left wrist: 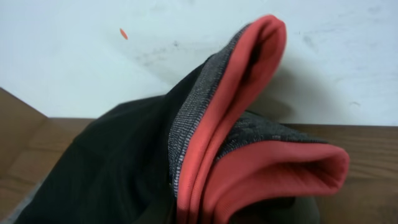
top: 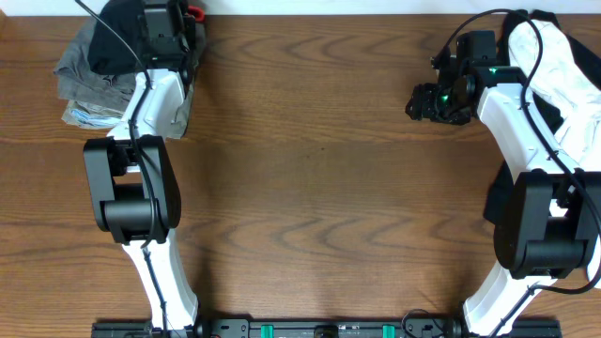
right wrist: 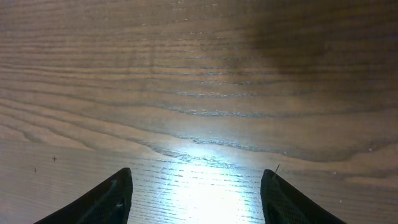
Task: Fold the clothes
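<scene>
**Left gripper (top: 183, 21) deep in dark cloth, right gripper (top: 427, 101) spread over the wood**

Left gripper first: our left arm reaches to the back left corner of the table (top: 319, 178), and the gripper sits against a black garment (left wrist: 106, 168) there. From the left wrist camera we see none of our own fingers. We see only that garment bunched up close, its red lining (left wrist: 249, 162) turned outward in two thick folds in front of a white wall (left wrist: 74, 56). We cannot tell whether the jaws are apart or pinched on the cloth.

Just left of the arm, a folded stack (top: 89, 89) of grey clothes lies on the wood, touching the near side of the black garment.

Toward the right, our right gripper points down at the tabletop. Its two fingertips (right wrist: 106, 199) are set wide apart with nothing between them, over brightly lit wood grain.

At the far right edge a white garment (top: 577, 75) lies crumpled, partly beneath our right arm.
</scene>
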